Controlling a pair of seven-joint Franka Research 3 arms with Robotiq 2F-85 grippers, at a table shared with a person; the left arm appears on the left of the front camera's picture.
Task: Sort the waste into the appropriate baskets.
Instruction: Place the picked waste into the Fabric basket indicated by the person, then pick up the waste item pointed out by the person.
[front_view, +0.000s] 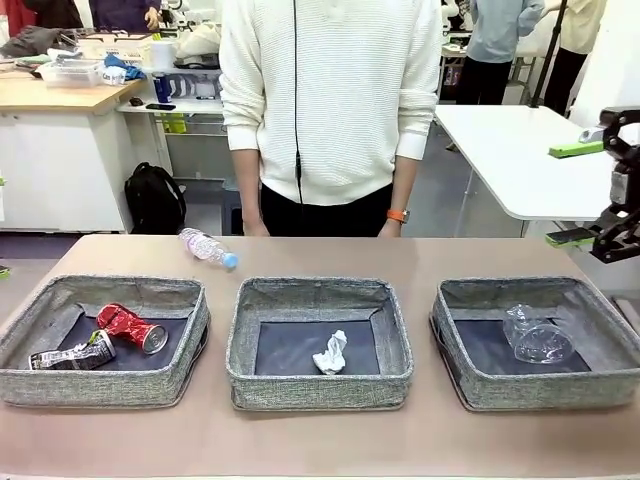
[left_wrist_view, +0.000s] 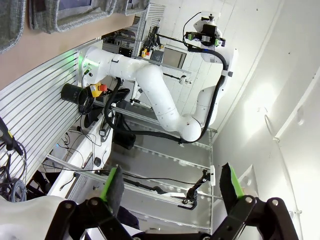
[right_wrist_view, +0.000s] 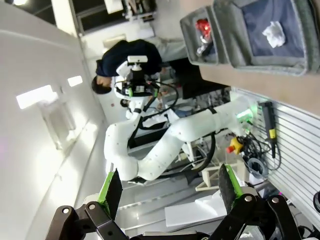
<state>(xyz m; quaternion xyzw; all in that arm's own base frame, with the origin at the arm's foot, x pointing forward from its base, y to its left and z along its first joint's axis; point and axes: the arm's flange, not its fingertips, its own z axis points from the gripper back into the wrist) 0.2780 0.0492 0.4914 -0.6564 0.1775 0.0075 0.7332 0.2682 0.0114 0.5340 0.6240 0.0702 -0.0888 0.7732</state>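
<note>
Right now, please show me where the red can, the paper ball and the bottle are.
red can (front_view: 132, 326), front view, middle of its crushed side
paper ball (front_view: 331, 353), front view, centre of the crumpled paper
bottle (front_view: 204, 246), front view, middle of its clear body

I see three baskets in a row across the table (front_view: 300, 440). In the left basket (front_view: 60, 385), a crushed can (front_view: 132, 327) lies just behind another can (front_view: 72, 354). The middle basket (front_view: 320, 385) holds a paper ball (front_view: 331, 353); the right basket (front_view: 490, 390) holds a plastic cup (front_view: 535, 335). A bottle (front_view: 207, 248) lies on the table behind, between left and middle baskets.
</note>
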